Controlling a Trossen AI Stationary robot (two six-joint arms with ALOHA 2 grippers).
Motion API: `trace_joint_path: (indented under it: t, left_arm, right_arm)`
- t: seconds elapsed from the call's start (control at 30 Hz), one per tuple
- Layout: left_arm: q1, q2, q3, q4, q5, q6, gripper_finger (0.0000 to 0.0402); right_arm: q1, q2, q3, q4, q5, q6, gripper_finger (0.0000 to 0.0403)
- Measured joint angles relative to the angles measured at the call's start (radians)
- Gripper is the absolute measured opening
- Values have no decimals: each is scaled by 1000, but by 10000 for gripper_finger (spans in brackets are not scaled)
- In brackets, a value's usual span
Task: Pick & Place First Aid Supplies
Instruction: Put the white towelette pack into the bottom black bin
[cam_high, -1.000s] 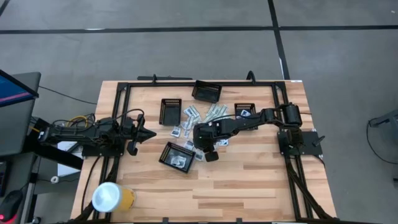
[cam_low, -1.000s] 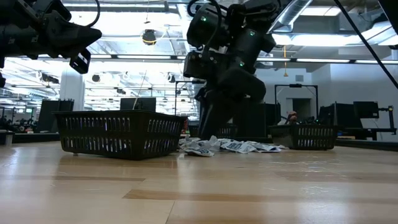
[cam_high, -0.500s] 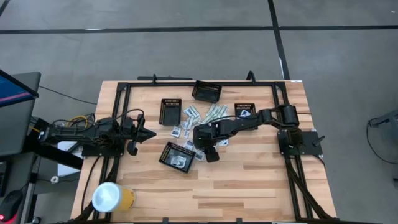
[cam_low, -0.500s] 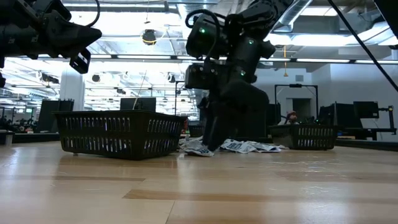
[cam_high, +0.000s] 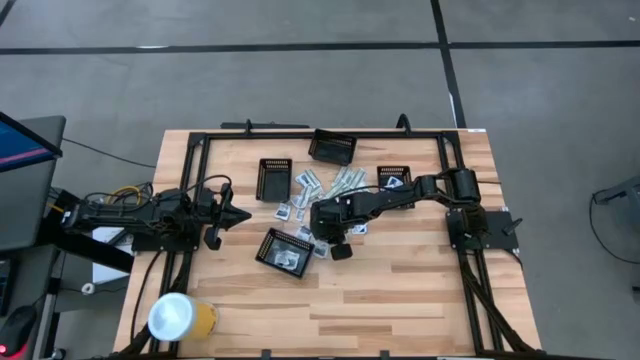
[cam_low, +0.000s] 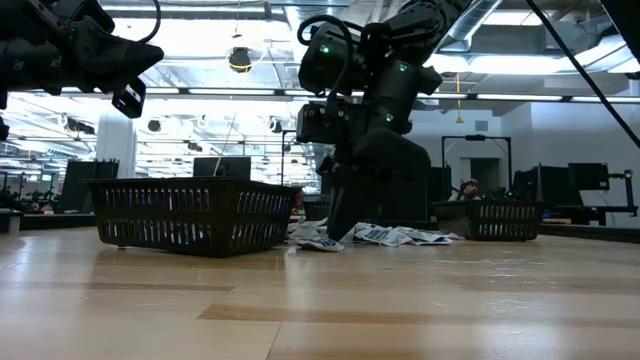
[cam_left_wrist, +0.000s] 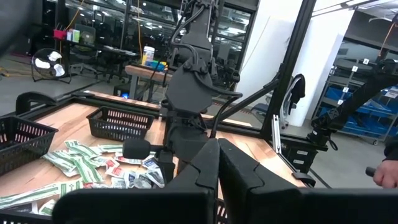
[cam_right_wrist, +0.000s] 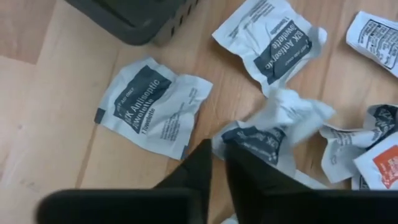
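The right gripper (cam_right_wrist: 216, 163) is down low over the pale wooden slatted surface (cam_high: 400, 290), its two dark fingers nearly together and pinching the edge of a crumpled white sachet with dark blue print (cam_right_wrist: 264, 140). Just beside that sachet lies another flat white antiseptic towelette packet with a blue label (cam_right_wrist: 151, 104), flat on the wood and apart from the fingers, and a third similar packet (cam_right_wrist: 270, 38) lies farther out. At the edge of the wrist view sits a white packet with an orange-red mark (cam_right_wrist: 382, 163). In the high view the right gripper (cam_high: 322, 238) stands at the near edge of the loose scatter of first aid supplies (cam_high: 330, 188), small white sachets and slim pale green-white strips spread across the middle of the surface. Black mesh trays ring this scatter: one tilted tray (cam_high: 282, 252) just beside the gripper holds a few packets, and others (cam_high: 274, 179) (cam_high: 333, 148) (cam_high: 394, 177) lie farther back. The left gripper (cam_high: 228, 215) hangs above the left side of the surface, well apart from the pile, its fingers pressed together and holding nothing. A yellow roll with a white top (cam_high: 180, 317) rests near the front left corner.
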Motion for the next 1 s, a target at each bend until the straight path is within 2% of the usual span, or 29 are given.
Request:
trace_joint_path:
  t: [0.1, 0.37, 1.0]
  left_arm:
    - [0, 0, 0, 1, 0, 0, 8]
    - [0, 0, 0, 2, 0, 0, 8]
    - [0, 0, 0, 2, 0, 0, 8]
  right_arm:
    - [0, 0, 0, -5, 1, 16, 6]
    - [6, -8, 5, -14, 35, 31, 2]
    - [30, -8, 177, -132, 193, 10, 0]
